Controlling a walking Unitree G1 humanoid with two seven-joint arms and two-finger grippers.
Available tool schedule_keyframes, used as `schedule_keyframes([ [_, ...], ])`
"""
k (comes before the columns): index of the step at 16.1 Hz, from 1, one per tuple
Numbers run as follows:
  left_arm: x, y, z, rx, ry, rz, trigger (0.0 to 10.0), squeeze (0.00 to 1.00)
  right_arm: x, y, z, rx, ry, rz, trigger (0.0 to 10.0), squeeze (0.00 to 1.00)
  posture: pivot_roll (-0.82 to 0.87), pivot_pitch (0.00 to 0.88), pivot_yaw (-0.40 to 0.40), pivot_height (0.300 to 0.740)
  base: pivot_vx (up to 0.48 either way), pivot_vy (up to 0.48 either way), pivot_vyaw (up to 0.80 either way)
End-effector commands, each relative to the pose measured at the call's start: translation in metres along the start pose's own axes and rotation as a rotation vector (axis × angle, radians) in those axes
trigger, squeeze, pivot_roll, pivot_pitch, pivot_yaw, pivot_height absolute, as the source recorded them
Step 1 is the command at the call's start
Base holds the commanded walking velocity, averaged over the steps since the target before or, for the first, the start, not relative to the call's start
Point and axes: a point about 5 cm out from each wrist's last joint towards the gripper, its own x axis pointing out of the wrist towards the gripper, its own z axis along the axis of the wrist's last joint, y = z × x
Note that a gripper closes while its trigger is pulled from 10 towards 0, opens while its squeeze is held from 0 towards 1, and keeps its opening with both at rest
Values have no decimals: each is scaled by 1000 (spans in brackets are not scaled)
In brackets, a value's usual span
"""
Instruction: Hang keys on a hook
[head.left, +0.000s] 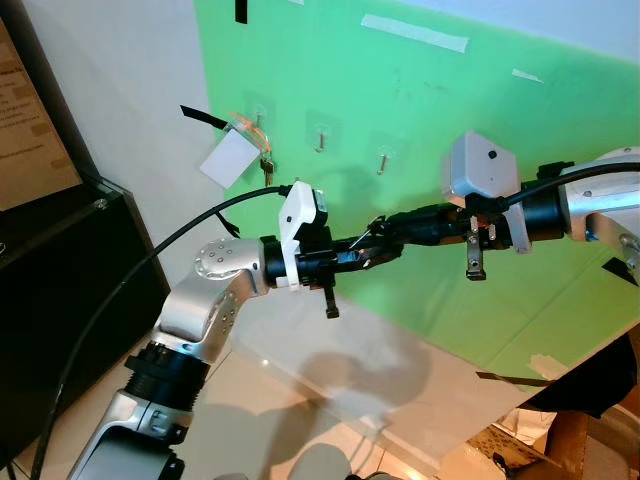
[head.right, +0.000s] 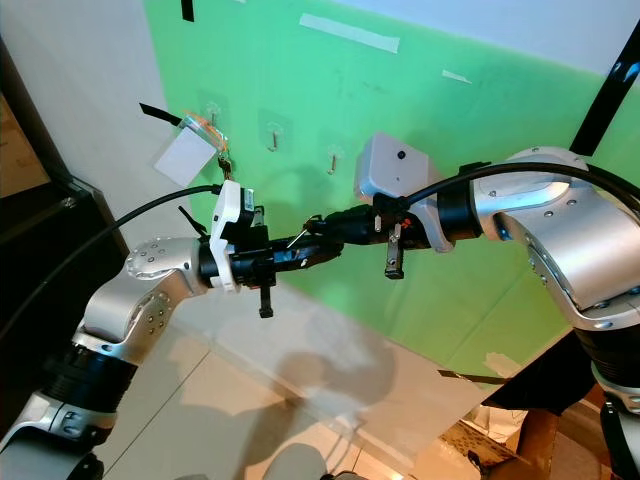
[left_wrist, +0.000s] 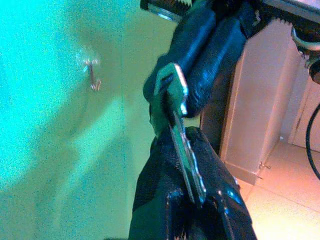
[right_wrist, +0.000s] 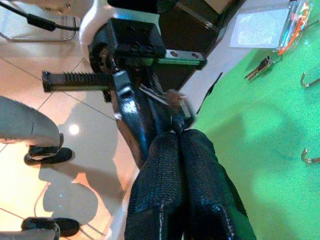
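A silver key (left_wrist: 181, 142) is held in mid-air between both grippers, in front of the green wall (head.left: 430, 120). My left gripper (head.left: 368, 248) is shut on its blade, and my right gripper (head.left: 388, 228) is shut on its head and ring (right_wrist: 183, 107), fingertip to fingertip. Three small clear hooks are stuck on the wall behind. The left hook (head.left: 260, 124) carries a white badge (head.left: 228, 156) and another bunch of keys (head.left: 266, 168). The middle hook (head.left: 320, 138) and the right hook (head.left: 382, 160) are bare.
A dark cabinet (head.left: 60, 270) stands at the left against the wall. The floor below is pale tile (head.left: 300, 400). Cardboard boxes (head.left: 540, 440) lie at the bottom right. Strips of tape (head.left: 415, 33) are stuck high on the wall.
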Motion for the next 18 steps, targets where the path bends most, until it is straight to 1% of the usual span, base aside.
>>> schedule_keyframes([
  [1, -3, -1, 3, 6, 10, -8, 0, 0, -3, 1, -5, -16, 32, 4, 10000, 0, -65, 0, -36, 740, 0, 0, 0],
  [2, -3, -1, 3, 6, 10, -8, 0, 0, -3, 1, -5, -16, 32, 4, 10000, 0, -65, 0, -36, 740, 0, 0, 0],
  [4, -11, 2, 3, 3, 37, -3, 0, 0, -4, 0, -11, -24, 67, -3, 10000, 0, -63, 0, -38, 740, 0, 0, 0],
  [12, -18, 3, 2, 5, 78, 1, 0, 0, -9, -5, -13, -37, 83, -30, 10000, 0, -66, 0, -40, 740, 0, 0, 0],
  [14, -21, 5, 1, 19, 82, 30, 0, 0, -11, -10, -16, -29, 101, -66, 10000, 0, -67, 0, -39, 740, 0, 0, 0],
  [16, -27, 6, -1, 30, 95, 59, 0, 0, -11, -15, -22, -10, 131, -128, 10000, 0, -66, 0, -41, 740, 0, 0, 0],
  [17, -32, 5, -3, 33, 103, 76, 0, 0, -10, -16, -25, 3, 141, -152, 10000, 0, -62, 0, -44, 740, 0, 0, 0],
  [18, -36, 4, -4, 27, 102, 96, 0, 0, -7, -13, -27, 26, 129, -158, 10000, 0, -56, 0, -48, 740, 0, 0, 0],
])
